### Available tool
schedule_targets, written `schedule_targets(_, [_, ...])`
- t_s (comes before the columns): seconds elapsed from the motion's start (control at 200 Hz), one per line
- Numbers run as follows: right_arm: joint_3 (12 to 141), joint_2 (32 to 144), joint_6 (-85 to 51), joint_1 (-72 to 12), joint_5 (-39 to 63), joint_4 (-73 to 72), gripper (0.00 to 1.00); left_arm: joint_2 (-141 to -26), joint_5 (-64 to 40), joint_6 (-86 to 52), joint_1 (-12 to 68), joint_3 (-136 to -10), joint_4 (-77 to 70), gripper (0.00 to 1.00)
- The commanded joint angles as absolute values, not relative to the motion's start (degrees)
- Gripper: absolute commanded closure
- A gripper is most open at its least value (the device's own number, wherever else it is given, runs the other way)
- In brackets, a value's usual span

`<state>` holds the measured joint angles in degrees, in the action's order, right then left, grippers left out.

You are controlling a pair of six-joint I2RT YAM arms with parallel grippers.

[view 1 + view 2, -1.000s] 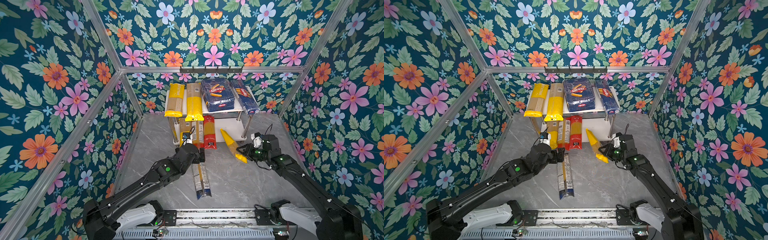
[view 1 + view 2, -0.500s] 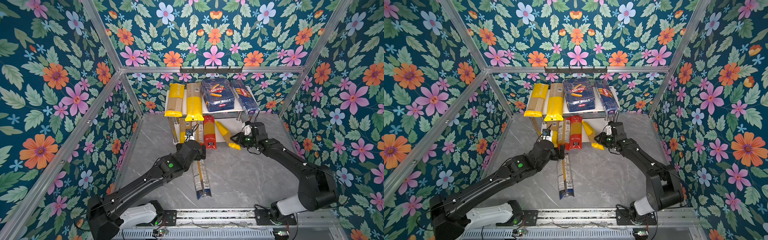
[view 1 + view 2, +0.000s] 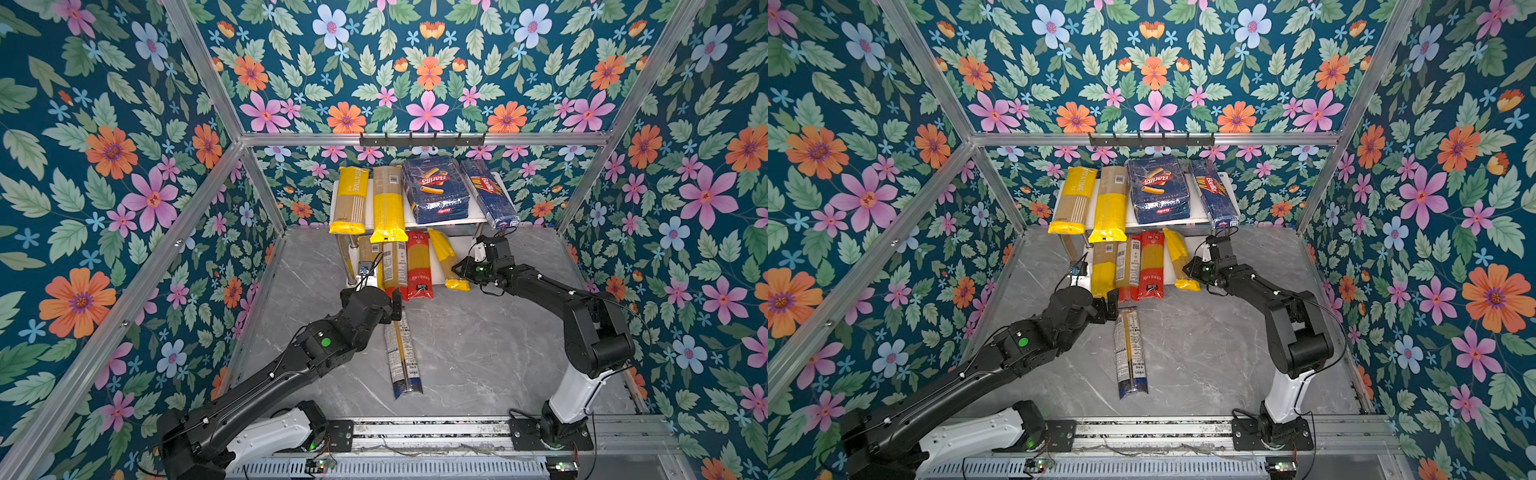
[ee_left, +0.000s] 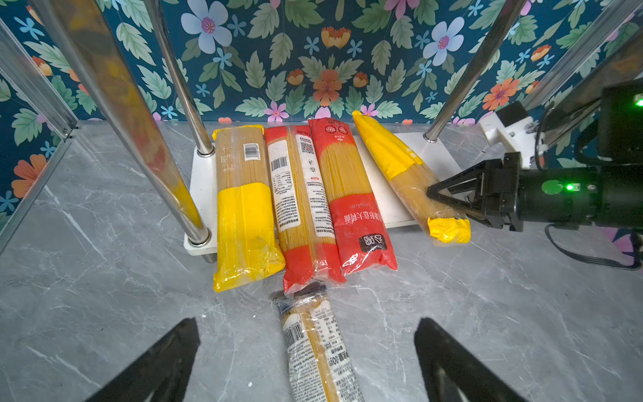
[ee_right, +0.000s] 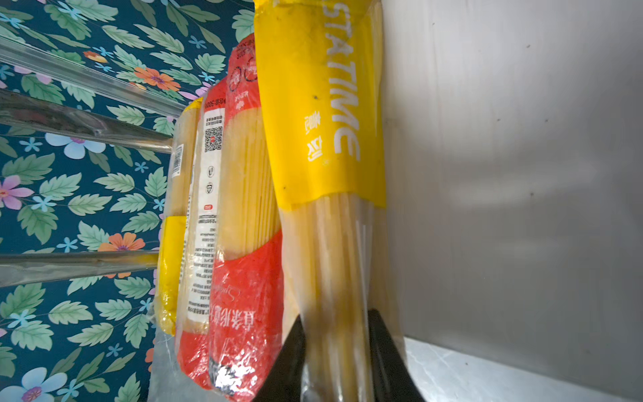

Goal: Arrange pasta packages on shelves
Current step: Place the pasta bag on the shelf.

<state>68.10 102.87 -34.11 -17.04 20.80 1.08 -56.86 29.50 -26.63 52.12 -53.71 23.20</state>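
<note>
Right fingers (image 4: 449, 195) clamp yellow spaghetti bag (image 4: 400, 167); left fingers (image 4: 167, 362) spread wide, empty.

Flowered wallpaper (image 3: 104, 174) covers the walls – pink and orange blooms on dark teal. A black hook rail (image 3: 422, 139) sits on the aluminium frame (image 3: 199, 75) above a grey marble floor (image 3: 478, 353).

Yellow pack (image 4: 400, 167), red pack (image 4: 348, 195), grey marbled floor (image 4: 487, 313).

Nine pasta packs (image 3: 439, 189), two shelves (image 3: 493, 186)
</note>
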Motion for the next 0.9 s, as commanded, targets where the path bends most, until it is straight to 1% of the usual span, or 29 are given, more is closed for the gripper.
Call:
schedule_targets(0.0, [68.1,103.3,-34.9,-17.9,18.4,4.9,0.89,-55.8,30.9,-25.7,52.0,-53.2,23.4,0.00])
schedule_targets(0.085, [68.0,103.4,-34.7,-18.8,17.9,5.4,0.67,-55.2,31.0,-25.6,52.0,-52.8,23.6,0.00])
schedule_targets(0.17, [68.0,103.2,-34.8,-19.2,17.8,5.8,0.57,-54.6,31.1,-25.7,52.0,-52.6,23.8,0.00])
schedule_targets(0.29, [67.9,102.4,-34.9,-19.2,17.9,6.7,0.49,-53.6,31.1,-25.7,51.9,-52.2,24.0,0.00])
schedule_targets(0.48, [67.3,100.8,-35.0,-19.4,18.5,8.1,0.40,-52.2,31.2,-25.9,51.9,-51.7,24.4,0.00])
schedule_targets(0.745, [64.6,96.3,-35.0,-21.0,17.1,10.3,0.33,-49.7,31.3,-27.5,51.9,-50.9,25.7,0.00])
schedule_targets(0.765, [64.2,95.7,-34.9,-21.3,16.8,10.6,0.31,-49.5,31.3,-27.6,51.9,-50.8,25.8,0.00])
schedule_targets(0.78, [63.9,95.6,-34.9,-21.5,16.5,10.8,0.25,-49.4,31.2,-27.6,51.9,-50.8,25.8,0.00])
schedule_targets(0.805, [63.5,95.5,-34.8,-21.7,15.9,11.2,0.19,-49.2,31.1,-27.7,51.9,-50.6,25.9,0.00])
schedule_targets(0.825, [63.1,93.3,-34.8,-22.0,15.3,11.7,0.15,-49.2,31.1,-27.9,52.0,-50.5,26.0,0.00])
schedule_targets(0.895, [61.9,91.2,-34.5,-23.1,13.4,13.3,0.11,-48.9,31.0,-28.5,52.0,-49.9,26.3,0.00])
